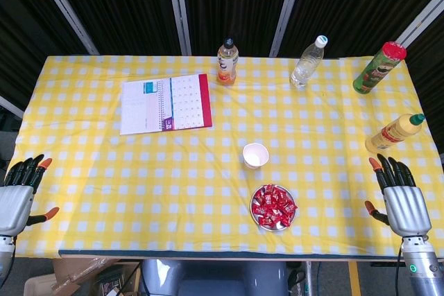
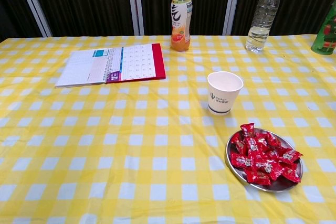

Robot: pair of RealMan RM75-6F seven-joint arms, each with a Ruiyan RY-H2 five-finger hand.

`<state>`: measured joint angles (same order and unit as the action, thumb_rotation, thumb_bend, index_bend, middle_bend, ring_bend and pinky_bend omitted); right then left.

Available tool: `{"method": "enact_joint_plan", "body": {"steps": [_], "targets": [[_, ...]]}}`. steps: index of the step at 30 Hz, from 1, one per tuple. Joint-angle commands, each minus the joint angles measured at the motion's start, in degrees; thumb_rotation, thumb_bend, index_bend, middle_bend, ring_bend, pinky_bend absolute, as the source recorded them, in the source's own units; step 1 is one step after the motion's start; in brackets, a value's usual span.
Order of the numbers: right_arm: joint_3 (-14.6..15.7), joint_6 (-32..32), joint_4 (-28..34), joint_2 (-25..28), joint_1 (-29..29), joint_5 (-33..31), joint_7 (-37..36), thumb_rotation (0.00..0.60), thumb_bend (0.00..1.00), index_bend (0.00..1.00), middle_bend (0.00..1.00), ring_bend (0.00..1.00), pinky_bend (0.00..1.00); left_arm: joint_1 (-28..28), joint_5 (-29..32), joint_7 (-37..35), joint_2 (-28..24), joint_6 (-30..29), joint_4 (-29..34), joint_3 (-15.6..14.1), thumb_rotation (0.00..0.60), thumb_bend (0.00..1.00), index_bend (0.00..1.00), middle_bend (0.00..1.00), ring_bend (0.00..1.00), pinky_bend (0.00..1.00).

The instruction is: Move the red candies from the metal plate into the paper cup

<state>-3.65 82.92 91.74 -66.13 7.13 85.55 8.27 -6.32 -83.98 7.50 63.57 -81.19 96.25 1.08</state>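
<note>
Red candies [image 2: 263, 157] piled on metal plate [image 2: 231, 167], paper cup [image 2: 224, 92] just behind; both hands spread wide, empty

The left hand [image 1: 19, 195] hovers palm down, fingers apart, holding nothing. The right hand [image 1: 401, 195] does likewise.

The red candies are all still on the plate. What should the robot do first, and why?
Probably reach the right hand toward the red candies to pick one up. Both hands hover open at the table's near corners, holding nothing, and the right hand is nearer the metal plate than the left hand. The paper cup stands upright just behind it.
</note>
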Motion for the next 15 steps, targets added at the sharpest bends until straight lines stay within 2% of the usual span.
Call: {"method": "enact_joint_plan", "body": {"steps": [1,9,15], "targets": [[0.1,-0.1,0.0,0.1,0.0,0.2,-0.7,0.6,0.31,0.0,0.06,0.0,0.09,-0.1,-0.2,0.0,0.1,0.1,-0.3,-0.1,0.6,0.0,0.0,0.0,0.0,0.0],[-0.3,-2.0,0.2,0.2,0.8,-1.1,-1.5,0.6,0.31,0.0,0.06,0.0,0.09,-0.9,1.1,0.2,0.3,1.8,-0.5,0.2,0.6,0.0,0.0,0.0,0.0,0.0],[0.2,-1.3,1.0,0.1,0.5,-0.1,-1.0,0.6,0.31,0.0,0.06,0.0,0.09,-1.1,0.3,-0.3,-0.3,2.0,-0.2,-0.1,0.6,0.0,0.0,0.0,0.0,0.0]]}}
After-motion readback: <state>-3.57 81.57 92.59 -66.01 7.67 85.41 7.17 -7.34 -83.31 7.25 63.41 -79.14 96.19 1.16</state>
